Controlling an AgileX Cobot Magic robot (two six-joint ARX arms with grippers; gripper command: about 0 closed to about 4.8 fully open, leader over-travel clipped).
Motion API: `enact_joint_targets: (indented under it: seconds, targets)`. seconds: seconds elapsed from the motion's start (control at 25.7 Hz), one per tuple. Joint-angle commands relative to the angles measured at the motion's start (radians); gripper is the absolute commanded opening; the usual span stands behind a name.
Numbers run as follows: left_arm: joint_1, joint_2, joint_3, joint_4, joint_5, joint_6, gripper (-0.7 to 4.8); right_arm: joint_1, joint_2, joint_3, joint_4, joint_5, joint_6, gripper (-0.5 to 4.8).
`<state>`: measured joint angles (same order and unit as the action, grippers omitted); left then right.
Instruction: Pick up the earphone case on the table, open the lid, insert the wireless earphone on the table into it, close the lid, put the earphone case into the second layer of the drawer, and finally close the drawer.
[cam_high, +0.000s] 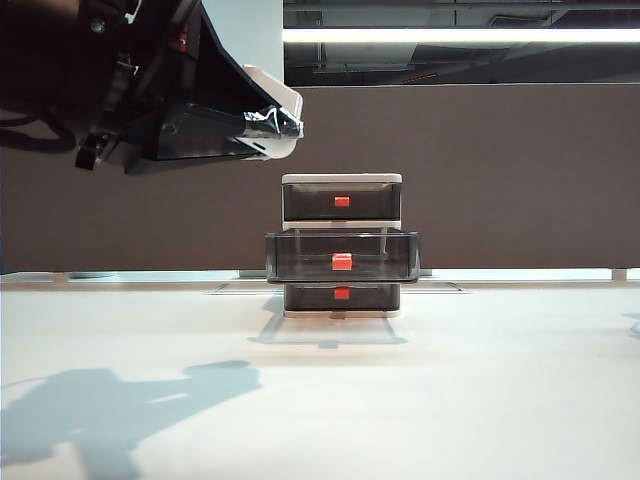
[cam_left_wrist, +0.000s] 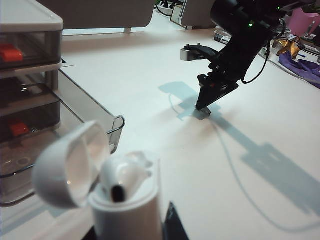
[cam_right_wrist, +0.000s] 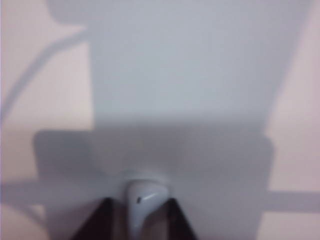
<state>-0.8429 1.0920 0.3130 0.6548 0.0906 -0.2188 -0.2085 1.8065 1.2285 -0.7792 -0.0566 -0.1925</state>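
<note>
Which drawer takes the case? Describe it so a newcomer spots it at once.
At the back of the white table stands the three-tier drawer unit. The target is the middle drawer, with a red handle like the others. Unlike the top and bottom drawers, it is pulled out, overhanging them.

White earphone case (cam_left_wrist: 125, 200), red-handled smoky drawer (cam_high: 342, 245), white table (cam_high: 480, 400).

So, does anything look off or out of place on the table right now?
Nothing looks wrong. The middle smoky translucent drawer is pulled out, and the left gripper holds the glossy white earphone case with its lid hinged open, as planned. The right gripper is down at the white table around the white earphone.
</note>
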Motion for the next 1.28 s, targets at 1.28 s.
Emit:
enact_joint_targets:
  seconds: [1.28]
  targets:
    - [-0.002, -0.003, 0.003, 0.019, 0.006, -0.002, 0.65, 0.121, -0.195, -0.003, -0.054, -0.056, 0.065, 0.08]
